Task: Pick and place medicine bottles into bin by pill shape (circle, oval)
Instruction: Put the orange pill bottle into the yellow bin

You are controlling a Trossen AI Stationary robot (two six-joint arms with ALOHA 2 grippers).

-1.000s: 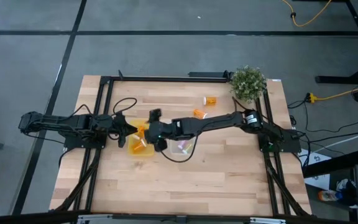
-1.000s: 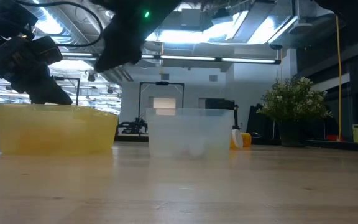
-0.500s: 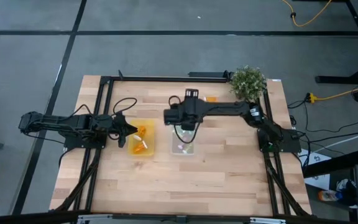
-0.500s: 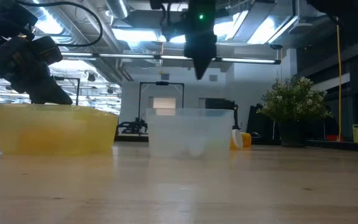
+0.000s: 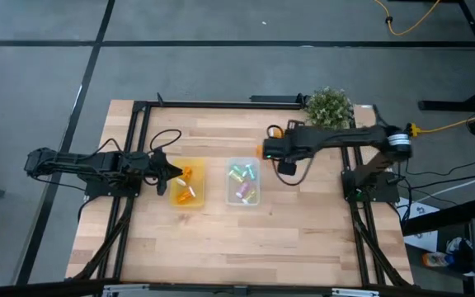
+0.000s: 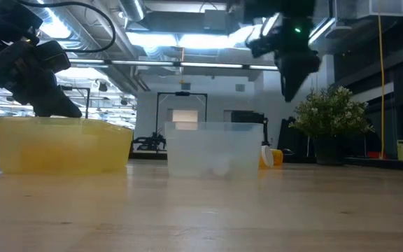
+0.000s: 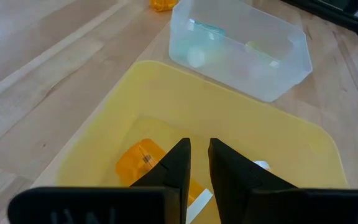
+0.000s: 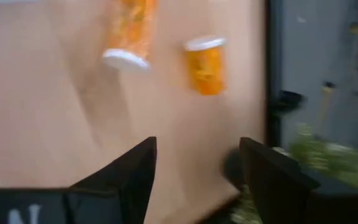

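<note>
Two translucent orange bottles (image 8: 205,65) with white caps lie loose on the wooden table (image 5: 221,239) near the potted plant (image 5: 329,108). The right gripper (image 5: 265,150) hangs over them, fingers spread and empty. Pale teal bottles (image 5: 240,173) sit in the clear tray (image 7: 294,45); orange ones (image 7: 140,160), partly hidden, lie in the yellow tray (image 7: 142,93). Over its rim sits the left gripper (image 7: 196,155), fingers nearly together, gripping nothing.

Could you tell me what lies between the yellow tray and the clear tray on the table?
Only bare wooden table lies between the yellow tray and the clear tray; the high view shows that gap plainly, and the low view agrees.
</note>
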